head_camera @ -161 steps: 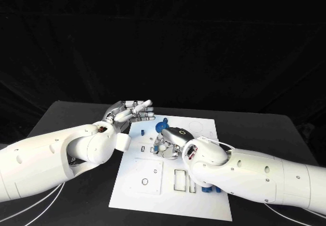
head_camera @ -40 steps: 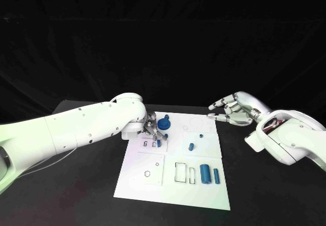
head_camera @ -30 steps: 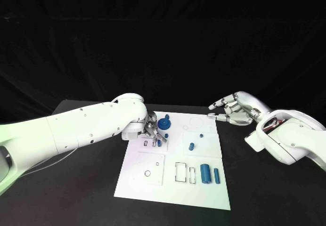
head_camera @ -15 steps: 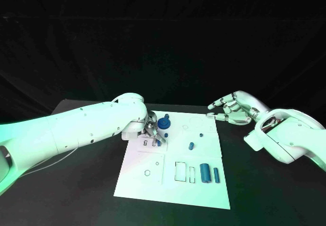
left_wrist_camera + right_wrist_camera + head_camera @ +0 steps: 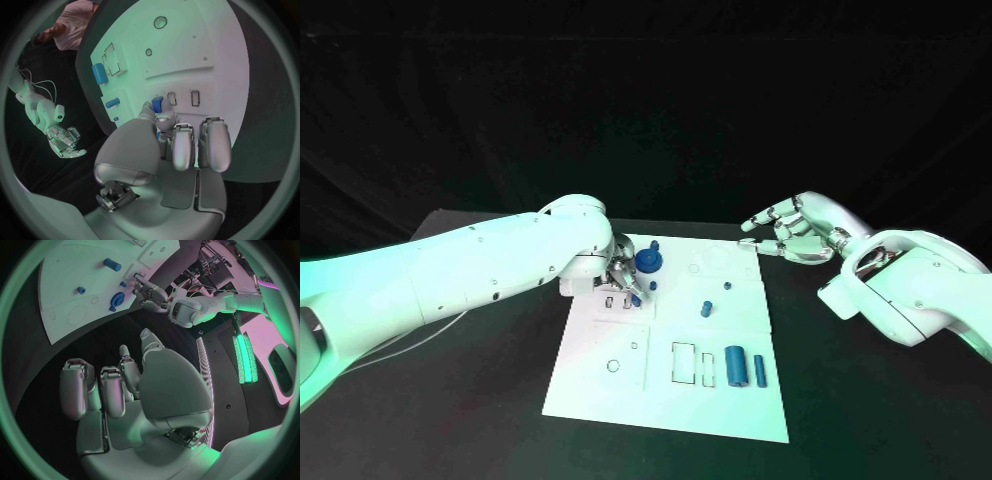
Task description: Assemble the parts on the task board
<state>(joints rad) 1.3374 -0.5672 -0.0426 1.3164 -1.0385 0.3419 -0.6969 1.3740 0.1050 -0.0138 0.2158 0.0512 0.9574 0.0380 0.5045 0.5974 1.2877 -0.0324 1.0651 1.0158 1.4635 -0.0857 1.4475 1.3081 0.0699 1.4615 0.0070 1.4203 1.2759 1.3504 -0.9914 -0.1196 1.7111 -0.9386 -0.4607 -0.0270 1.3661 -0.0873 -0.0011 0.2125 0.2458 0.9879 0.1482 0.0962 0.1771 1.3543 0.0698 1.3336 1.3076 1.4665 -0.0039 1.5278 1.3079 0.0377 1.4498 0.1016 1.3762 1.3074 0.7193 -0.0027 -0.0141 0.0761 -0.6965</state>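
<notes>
1. White flat rectangular task board (image 5: 661, 385) lies on the black counter (image 5: 473, 420); the left robot hand (image 5: 620, 275) pinches a small blue block (image 5: 635, 298) at its far-left slots.
2. Left wrist view: silver fingers (image 5: 182, 145) pinch the block (image 5: 157, 104).
3. Right wrist view: the right robot hand (image 5: 134, 385) hangs spread, holding nothing.

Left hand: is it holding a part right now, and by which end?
The left hand pinches a small blue part by its far end, over the board. The right hand holds nothing.

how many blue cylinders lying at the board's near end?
2: thick cylinder and thin cylinder to its right, side by side. The left hand may hide other parts farther up.
</notes>
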